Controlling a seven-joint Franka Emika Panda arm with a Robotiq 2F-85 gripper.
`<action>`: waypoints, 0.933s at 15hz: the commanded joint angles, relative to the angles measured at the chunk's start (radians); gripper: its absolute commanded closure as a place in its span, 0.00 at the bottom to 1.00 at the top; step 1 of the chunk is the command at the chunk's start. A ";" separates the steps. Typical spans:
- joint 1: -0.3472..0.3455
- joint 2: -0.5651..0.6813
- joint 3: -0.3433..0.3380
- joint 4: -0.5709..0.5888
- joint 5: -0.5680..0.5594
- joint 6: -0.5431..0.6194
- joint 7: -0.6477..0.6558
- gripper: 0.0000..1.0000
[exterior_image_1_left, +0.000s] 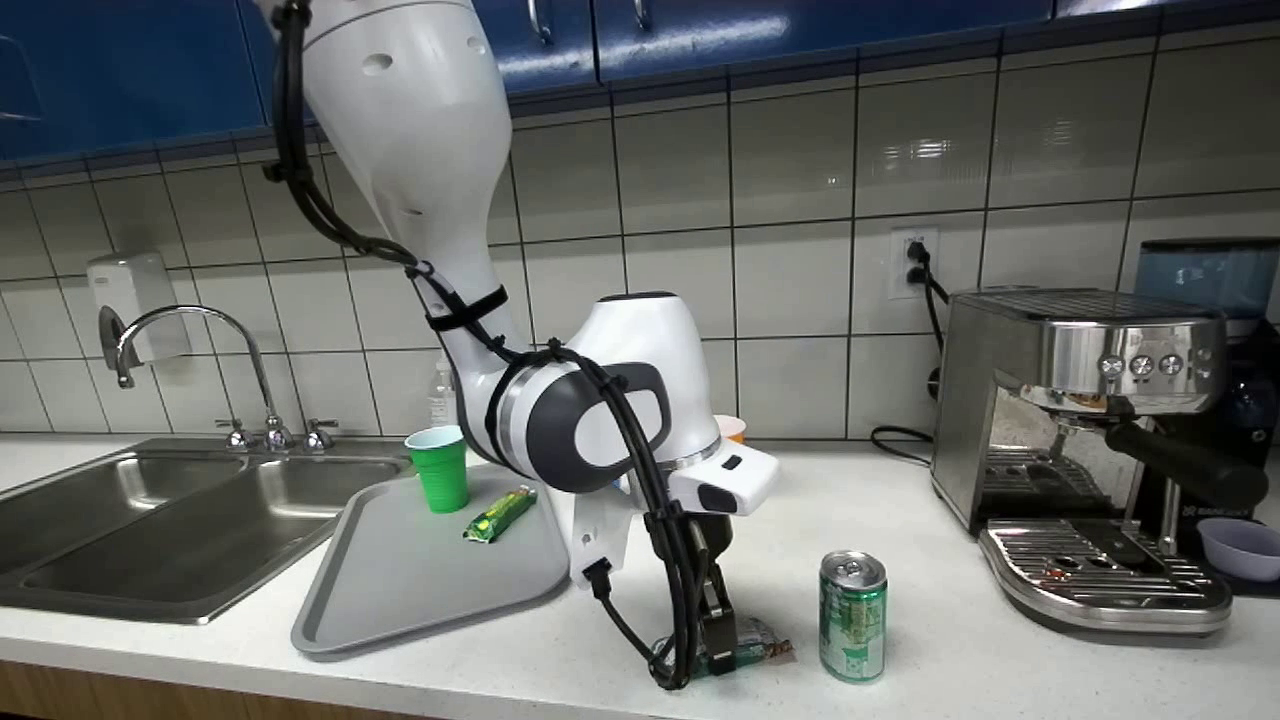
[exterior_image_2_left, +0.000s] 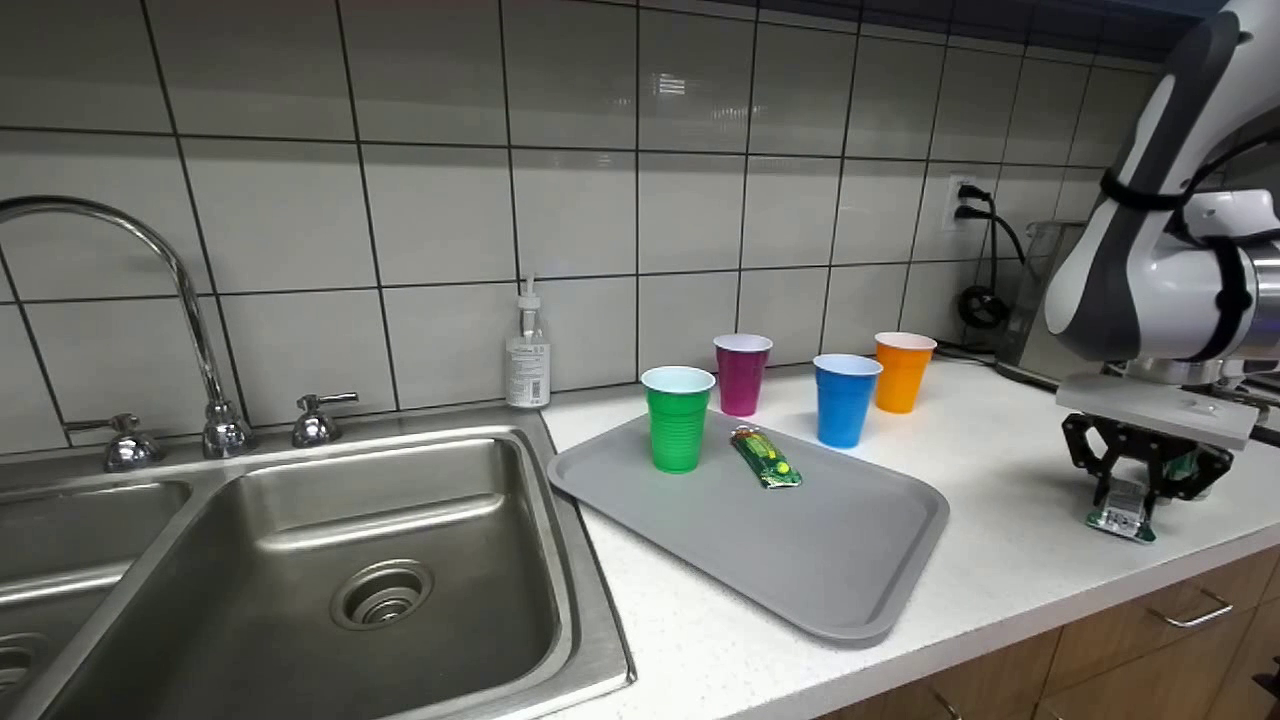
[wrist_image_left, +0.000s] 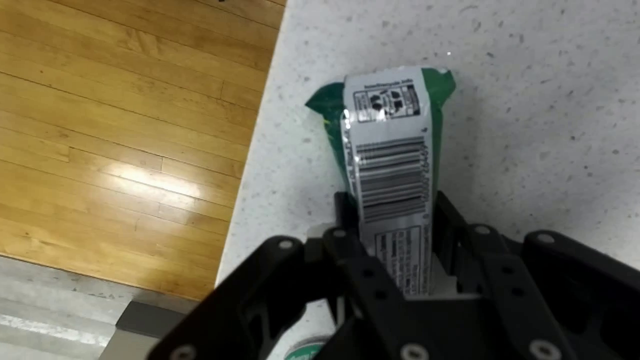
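Note:
A bar in a green wrapper (wrist_image_left: 390, 150) lies on the white speckled counter (wrist_image_left: 540, 125), its pale barcode side facing up in the wrist view. My gripper (wrist_image_left: 393, 207) has its black fingers pressed against both long sides of the bar. In both exterior views the gripper (exterior_image_1_left: 718, 640) points down at the counter, and the wrapper (exterior_image_1_left: 765, 642) shows at its fingertips. Whether the bar touches the counter along its whole length cannot be seen. Beside the gripper stands an upright green can (exterior_image_1_left: 853, 617), partly cut off in the wrist view.
A grey tray (exterior_image_2_left: 800, 560) carries a green cup (exterior_image_2_left: 678, 425) and another green-wrapped bar (exterior_image_2_left: 766, 458). Purple (exterior_image_2_left: 741, 378), blue (exterior_image_2_left: 846, 402) and orange (exterior_image_2_left: 903, 375) cups stand behind it. A sink (exterior_image_2_left: 400, 520) and an espresso machine (exterior_image_1_left: 1090, 400) flank the area. The counter's front edge runs close by.

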 joint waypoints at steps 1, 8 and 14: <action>0.047 -0.050 -0.027 -0.013 -0.018 -0.040 -0.028 0.85; 0.198 -0.120 -0.112 -0.049 -0.112 -0.068 -0.015 0.85; 0.316 -0.188 -0.186 -0.095 -0.259 -0.098 0.011 0.85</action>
